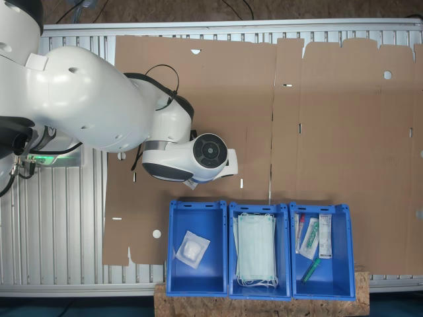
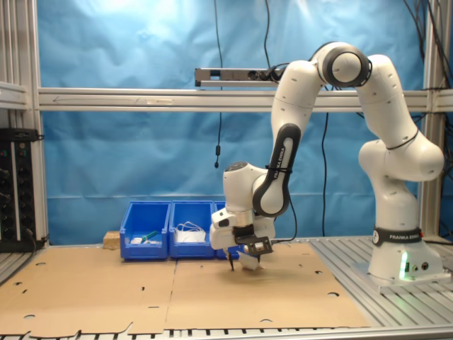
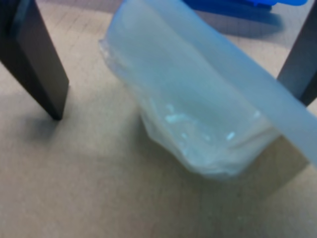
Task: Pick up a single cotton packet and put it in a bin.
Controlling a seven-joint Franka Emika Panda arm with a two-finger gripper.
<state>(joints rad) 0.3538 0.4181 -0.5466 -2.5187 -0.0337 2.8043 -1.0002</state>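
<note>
The cotton packet (image 3: 198, 124), pale and shiny, lies tilted on the brown cardboard (image 3: 89, 188) between my two dark fingers (image 3: 37, 64). My gripper (image 3: 176, 109) is open and straddles it, one finger well clear and the other close by its raised edge. In the second exterior view my gripper (image 2: 242, 265) is down at the cardboard with the white packet (image 2: 250, 263) under it. A white corner of the packet (image 1: 190, 184) peeks out below the hand. The bin (image 1: 195, 247), just in front of the hand, holds a clear-fronted packet (image 1: 192, 249) with a white pad.
Beside the bin stand a blue crate of pale green masks (image 1: 258, 249) and a blue crate of syringes and tubes (image 1: 318, 249). Flat cardboard sheets (image 1: 344, 132) cover the slatted metal table (image 1: 59, 224). My arm's base (image 2: 396, 258) stands at the second exterior view's right.
</note>
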